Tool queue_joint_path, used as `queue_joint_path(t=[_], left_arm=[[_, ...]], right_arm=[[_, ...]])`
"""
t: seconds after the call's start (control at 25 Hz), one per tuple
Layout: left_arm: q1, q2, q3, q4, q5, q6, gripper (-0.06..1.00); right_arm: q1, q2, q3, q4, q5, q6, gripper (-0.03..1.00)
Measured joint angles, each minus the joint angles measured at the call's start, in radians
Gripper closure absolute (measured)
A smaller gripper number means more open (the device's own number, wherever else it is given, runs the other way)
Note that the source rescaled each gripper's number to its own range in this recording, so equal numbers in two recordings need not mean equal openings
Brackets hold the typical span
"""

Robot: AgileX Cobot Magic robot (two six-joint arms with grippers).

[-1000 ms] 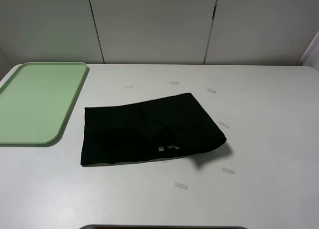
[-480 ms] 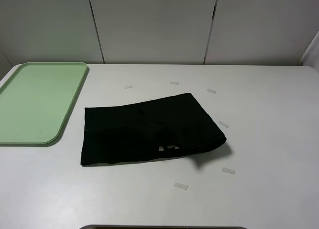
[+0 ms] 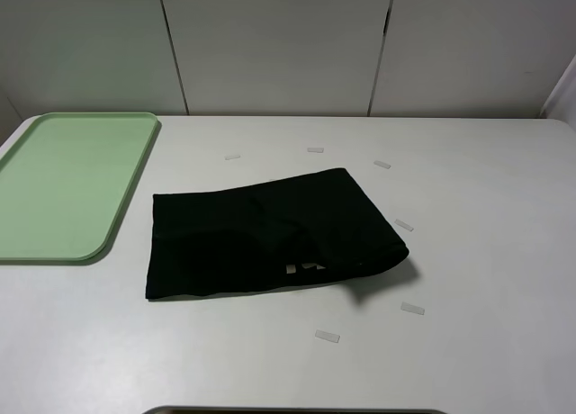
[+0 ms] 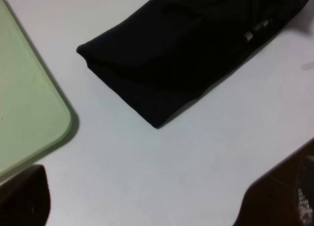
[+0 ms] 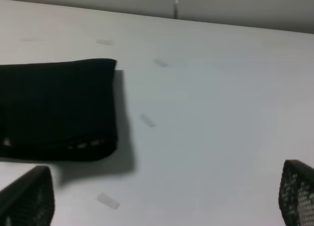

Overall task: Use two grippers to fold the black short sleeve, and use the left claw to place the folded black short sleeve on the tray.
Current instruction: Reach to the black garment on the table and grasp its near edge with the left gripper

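The black short sleeve lies folded into a rectangle at the middle of the white table, with a small white print near its front edge. The light-green tray rests flat at the far left, with nothing on it. Neither arm shows in the high view. The left wrist view looks down on the shirt's corner and the tray's rounded corner; my left gripper is open above bare table. My right gripper is open too, off the shirt's folded end.
Several small pieces of clear tape lie around the shirt, such as one in front and one at the right. A grey panelled wall stands behind the table. A dark edge shows at the near side.
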Motion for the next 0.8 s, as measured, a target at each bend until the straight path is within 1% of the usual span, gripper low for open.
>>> queue_joint_path(t=[0.32, 0.4, 0.52, 0.56, 0.6, 0.64, 0.68, 0.8], left_arm=[[0.000, 0.000, 0.000, 0.000, 0.000, -0.011, -0.06], [0.000, 0.000, 0.000, 0.000, -0.009, -0.055, -0.06], [0.000, 0.053, 0.000, -0.001, -0.034, -0.205, -0.05], [0.000, 0.093, 0.000, -0.001, -0.045, -0.228, -0.05], [0.000, 0.093, 0.000, -0.001, -0.045, -0.228, -0.05], [0.000, 0.148, 0.000, -0.002, -0.066, -0.246, -0.05], [0.000, 0.241, -0.004, -0.010, -0.112, -0.259, -0.05], [0.000, 0.427, -0.006, -0.070, -0.244, -0.264, -0.04]], right_arm=[[0.000, 0.000, 0.000, 0.016, 0.000, 0.000, -0.03], [0.000, 0.000, 0.000, 0.019, 0.000, 0.000, -0.03], [0.000, 0.000, 0.000, 0.021, 0.000, 0.000, -0.03], [0.000, 0.000, 0.000, 0.021, 0.000, 0.000, -0.03], [0.000, 0.000, 0.000, 0.021, 0.000, 0.000, -0.03], [0.000, 0.000, 0.000, 0.021, 0.000, 0.000, -0.03], [0.000, 0.000, 0.000, 0.021, 0.000, 0.000, -0.03], [0.000, 0.000, 0.000, 0.021, 0.000, 0.000, -0.03]])
